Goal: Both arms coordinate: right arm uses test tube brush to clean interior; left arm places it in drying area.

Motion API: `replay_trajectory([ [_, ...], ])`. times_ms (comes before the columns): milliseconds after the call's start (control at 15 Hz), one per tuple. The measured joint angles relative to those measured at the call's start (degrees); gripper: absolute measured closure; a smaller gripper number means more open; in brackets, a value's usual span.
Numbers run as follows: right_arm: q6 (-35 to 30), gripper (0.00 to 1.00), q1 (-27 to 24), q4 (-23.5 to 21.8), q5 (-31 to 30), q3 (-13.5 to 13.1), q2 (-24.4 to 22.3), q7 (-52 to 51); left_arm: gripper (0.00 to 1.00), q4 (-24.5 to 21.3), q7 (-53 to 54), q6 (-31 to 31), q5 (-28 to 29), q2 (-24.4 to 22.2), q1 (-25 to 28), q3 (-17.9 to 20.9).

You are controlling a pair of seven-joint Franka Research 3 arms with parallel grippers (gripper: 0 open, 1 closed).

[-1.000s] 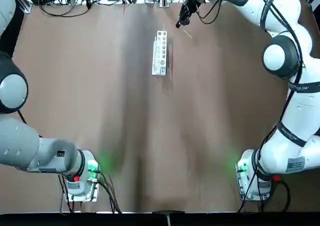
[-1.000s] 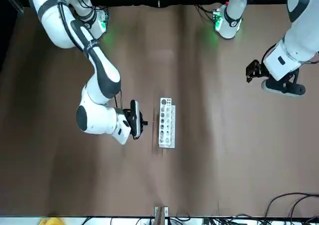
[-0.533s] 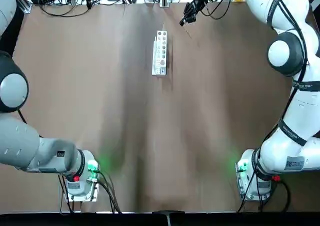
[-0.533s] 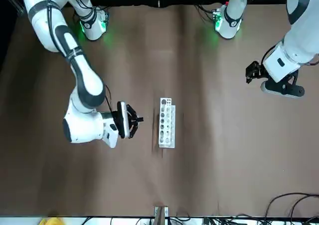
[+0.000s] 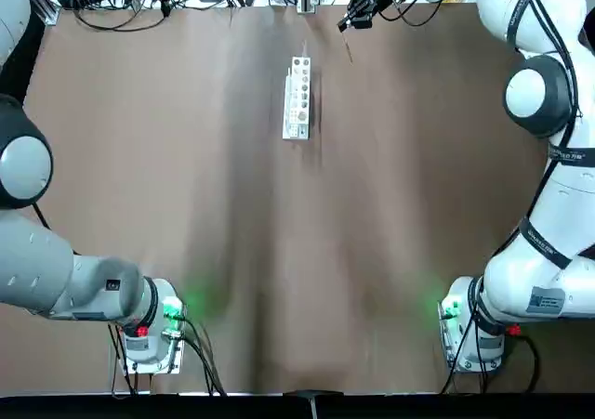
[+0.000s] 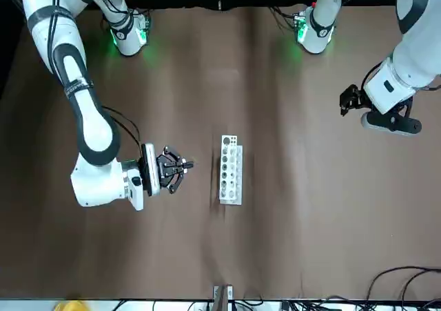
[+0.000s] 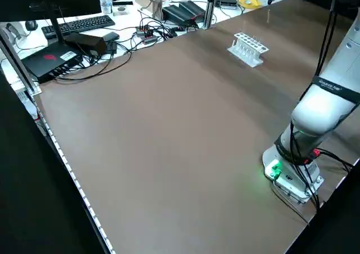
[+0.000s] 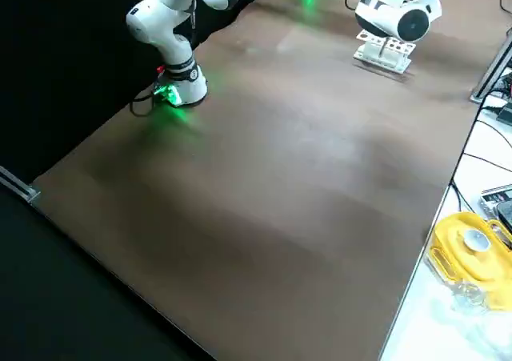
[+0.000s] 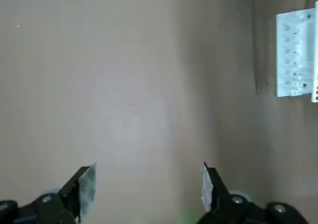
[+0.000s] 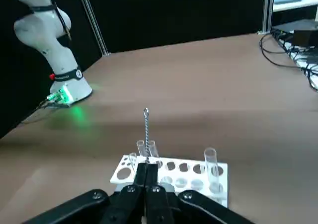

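My right gripper (image 10: 147, 168) is shut on the test tube brush (image 10: 146, 132), a thin twisted wire stick that juts out past its fingertips. This gripper (image 6: 176, 166) hovers beside the drying area (image 6: 230, 169), on the robot's right side of it and apart from it. The drying area is a small white rack (image 5: 297, 98) near the table's far edge, and clear tubes (image 10: 210, 160) stand in it. My left gripper (image 9: 147, 177) is open and holds nothing, high over bare table well away from the rack (image 9: 295, 55). In the front view it (image 6: 348, 101) hangs at the table's side.
Cables, a keyboard and black boxes (image 7: 84, 31) crowd the desk beyond the table's far edge. A yellow object (image 8: 472, 249) lies off the table there. Both arm bases with green lights (image 5: 172, 312) (image 5: 456, 312) stand at the near edge.
The right gripper has drawn away from the rack toward the robot's right and the far edge, still shut on the brush. The left arm has not moved.
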Motion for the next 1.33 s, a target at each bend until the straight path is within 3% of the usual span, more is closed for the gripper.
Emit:
replay_trajectory([
  [600,2.45,0.98,2.33,0.09,14.25,0.62,1.58,-6.94,0.00,-0.04,0.00,0.10,0.00,0.00,0.09,0.00],
  [867,6.43,0.98,4.44,0.21,25.05,0.70,2.15,-18.39,0.00,-0.05,0.00,0.13,0.00,0.01,0.16,0.00],
  [1333,12.53,0.98,7.79,0.27,29.53,0.70,3.27,-24.38,0.00,-0.12,0.00,0.22,0.00,0.31,0.16,0.00],
])
